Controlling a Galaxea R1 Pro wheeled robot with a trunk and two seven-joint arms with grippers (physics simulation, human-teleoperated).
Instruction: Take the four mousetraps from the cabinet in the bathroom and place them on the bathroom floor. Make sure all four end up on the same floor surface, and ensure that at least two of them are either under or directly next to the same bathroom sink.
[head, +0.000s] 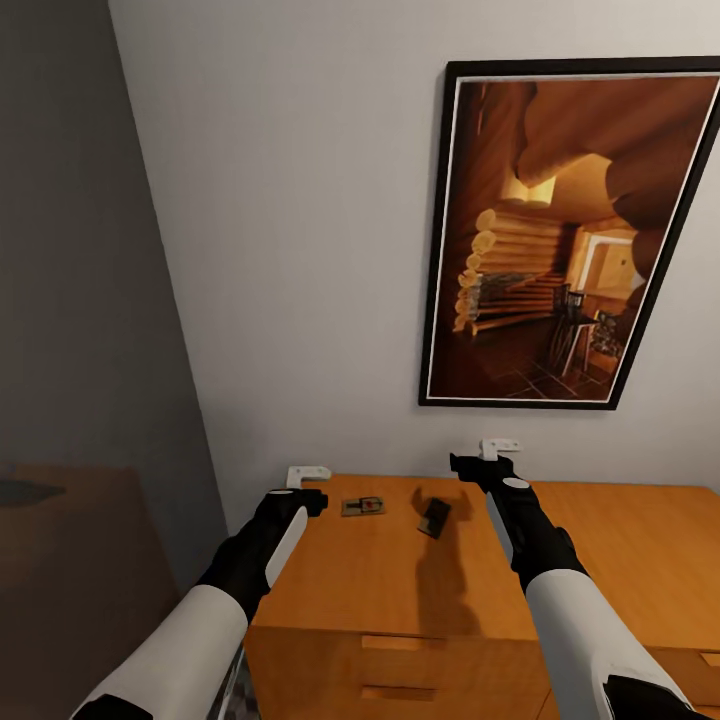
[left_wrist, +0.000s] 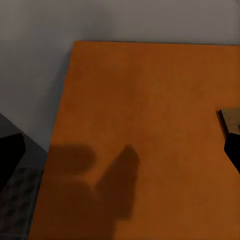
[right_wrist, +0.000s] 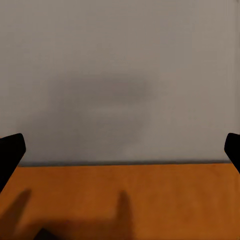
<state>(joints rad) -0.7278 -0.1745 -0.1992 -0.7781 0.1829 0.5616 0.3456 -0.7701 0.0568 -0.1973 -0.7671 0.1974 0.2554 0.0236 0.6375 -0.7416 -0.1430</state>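
Observation:
The orange-brown cabinet (head: 400, 580) stands against the wall below me. Two mousetraps lie on its top near the back. One mousetrap (head: 362, 506) lies flat with a small red part. The other mousetrap (head: 434, 517) is darker and looks tilted up. My left gripper (head: 308, 476) hovers open over the cabinet's back left corner, left of the flat trap. My right gripper (head: 498, 448) is open near the wall, right of the tilted trap. In the left wrist view a tan mousetrap edge (left_wrist: 231, 119) shows on the cabinet top (left_wrist: 150, 125). The right wrist view faces the wall over the cabinet top (right_wrist: 120, 200).
A large framed picture (head: 570, 235) hangs on the white wall above the cabinet. A grey wall (head: 70, 300) closes the left side, with a dim brown surface (head: 80, 560) below it. A second orange top (head: 630, 540) adjoins on the right. Drawer fronts (head: 390, 670) face me.

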